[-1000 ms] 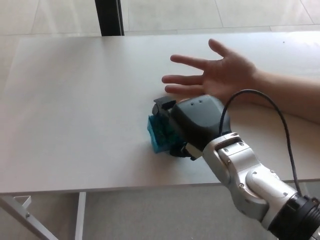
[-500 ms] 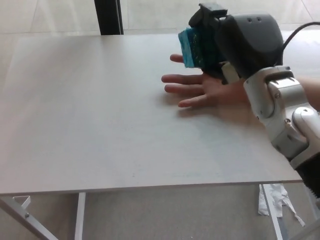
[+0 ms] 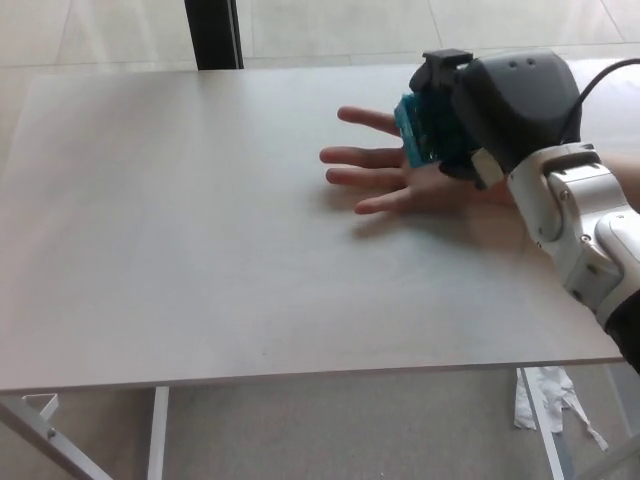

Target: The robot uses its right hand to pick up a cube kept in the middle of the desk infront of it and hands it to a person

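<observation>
Holding the teal foam cube (image 3: pixel 412 132) clamped in your black right hand (image 3: pixel 490 105), lower onto the person's open palm (image 3: pixel 420 178) before unclenching.

The pale grey desk top (image 3: pixel 200 220) lies bare from its left edge across the middle and front; only a person's open, palm-up hand (image 3: pixel 400 178) lies near the far right corner.

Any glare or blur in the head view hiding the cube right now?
Head view: soft even light, no glare; cube slightly soft but readable in the right hand; faint shadow under the person's hand on the desk.
</observation>
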Controlling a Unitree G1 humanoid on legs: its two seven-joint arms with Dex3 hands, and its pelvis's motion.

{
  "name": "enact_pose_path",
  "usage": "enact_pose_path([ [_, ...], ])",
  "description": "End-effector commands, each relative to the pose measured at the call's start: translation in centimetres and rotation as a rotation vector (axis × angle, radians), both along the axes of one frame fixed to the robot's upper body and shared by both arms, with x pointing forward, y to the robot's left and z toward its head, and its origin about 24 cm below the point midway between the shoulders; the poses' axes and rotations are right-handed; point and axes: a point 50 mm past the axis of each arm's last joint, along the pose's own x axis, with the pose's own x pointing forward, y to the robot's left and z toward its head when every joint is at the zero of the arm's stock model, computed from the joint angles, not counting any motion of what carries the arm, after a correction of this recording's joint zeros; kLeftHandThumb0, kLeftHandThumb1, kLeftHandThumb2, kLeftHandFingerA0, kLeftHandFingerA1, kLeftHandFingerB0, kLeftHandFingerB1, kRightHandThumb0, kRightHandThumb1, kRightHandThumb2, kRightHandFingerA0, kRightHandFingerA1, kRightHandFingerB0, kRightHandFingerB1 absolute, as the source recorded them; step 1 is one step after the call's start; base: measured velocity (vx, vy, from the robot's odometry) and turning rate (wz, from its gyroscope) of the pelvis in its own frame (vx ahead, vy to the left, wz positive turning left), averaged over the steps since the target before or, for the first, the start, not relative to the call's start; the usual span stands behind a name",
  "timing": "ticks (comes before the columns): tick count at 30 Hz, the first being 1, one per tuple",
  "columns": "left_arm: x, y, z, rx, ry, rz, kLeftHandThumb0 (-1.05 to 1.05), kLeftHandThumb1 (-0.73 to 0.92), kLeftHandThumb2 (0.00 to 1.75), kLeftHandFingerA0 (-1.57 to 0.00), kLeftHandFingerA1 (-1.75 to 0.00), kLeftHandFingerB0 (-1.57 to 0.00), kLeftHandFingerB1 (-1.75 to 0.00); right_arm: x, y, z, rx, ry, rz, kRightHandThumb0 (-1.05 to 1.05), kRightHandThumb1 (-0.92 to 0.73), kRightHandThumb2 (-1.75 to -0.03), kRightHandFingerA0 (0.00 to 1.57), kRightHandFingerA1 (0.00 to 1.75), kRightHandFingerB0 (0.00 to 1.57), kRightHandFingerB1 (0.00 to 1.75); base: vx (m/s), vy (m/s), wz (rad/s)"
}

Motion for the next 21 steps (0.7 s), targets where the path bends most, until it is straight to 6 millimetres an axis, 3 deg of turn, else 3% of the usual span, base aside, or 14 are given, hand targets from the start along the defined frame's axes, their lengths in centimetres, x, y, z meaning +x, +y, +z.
enact_pose_path([
  [1,0.2,0.1,0.2,0.016,-0.01,-0.012,-0.7,0.72,0.62,-0.68,-0.51,-0.52,-0.42,0.5,-0.4,-0.5,-0.093,-0.014,-0.03,-0.33,-0.61,-0.63,0.88,1.65,0.88,0.78,0.0,0.0,0.0],
  [3,0.1,0.0,0.1,0.008,-0.012,-0.012,-0.7,0.72,0.62,-0.68,-0.51,-0.52,-0.42,0.6,-0.6,-0.8,-0.101,0.001,-0.048,-0.33,-0.61,-0.63,0.88,1.65,0.88,0.78,0.0,0.0,0.0],
  [4,0.2,0.0,0.1,0.006,-0.013,-0.011,-0.7,0.72,0.62,-0.68,-0.52,-0.53,-0.42,0.6,-0.6,-1.0,-0.102,-0.006,-0.056,-0.31,-0.58,-0.62,0.9,1.64,0.89,0.68,0.0,0.0,0.0],
  [8,0.1,-0.1,0.1,0.005,-0.021,-0.016,-0.7,0.72,0.62,-0.67,-0.54,-0.54,-0.43,0.9,-0.6,-1.2,-0.102,-0.001,-0.096,-0.33,-0.61,-0.58,0.92,1.61,0.89,0.59,0.0,0.0,0.0],
  [10,-0.1,-0.1,0.0,0.007,-0.007,-0.036,-0.72,0.73,0.62,-0.69,-0.53,-0.49,-0.41,1.4,-0.5,-0.7,-0.092,0.003,-0.151,-0.37,-0.6,-0.63,0.88,1.65,0.84,0.62,0.0,0.0,0.0],
  [14,-0.1,-0.1,0.0,0.005,-0.004,-0.045,-0.72,0.73,0.62,-0.7,-0.53,-0.49,-0.42,1.6,-0.2,-0.2,-0.058,-0.052,-0.162,-0.34,-0.6,-0.58,0.97,1.66,0.88,0.61,0.0,0.0,0.0],
  [15,-0.1,-0.1,0.0,0.002,-0.007,-0.043,-0.72,0.73,0.62,-0.7,-0.53,-0.49,-0.42,1.7,-0.2,0.2,-0.043,-0.063,-0.161,-0.33,-0.63,-0.63,0.97,1.73,0.86,0.66,0.0,0.0,0.0],
  [19,-0.2,-0.1,0.0,0.001,-0.007,-0.035,-0.7,0.72,0.62,-0.7,-0.53,-0.52,-0.43,1.8,0.0,0.5,-0.047,-0.096,-0.162,-0.32,-0.65,-0.64,0.98,1.75,0.85,0.81,0.0,0.0,0.0],
  [20,-0.2,-0.1,-0.1,-0.002,0.002,-0.027,-0.71,0.72,0.62,-0.69,-0.51,-0.51,-0.42,1.8,0.0,0.5,-0.03,-0.106,-0.165,-0.35,-0.49,-0.94,1.23,1.36,0.82,0.89,0.0,0.0,0.0],
  [21,-0.2,-0.2,-0.2,-0.002,0.005,-0.023,-0.71,0.72,0.62,-0.69,-0.5,-0.52,-0.42,1.8,0.0,0.5,-0.033,-0.11,-0.164,-0.35,-0.46,-0.92,1.24,1.37,0.82,0.86,0.0,0.0,0.0],
])
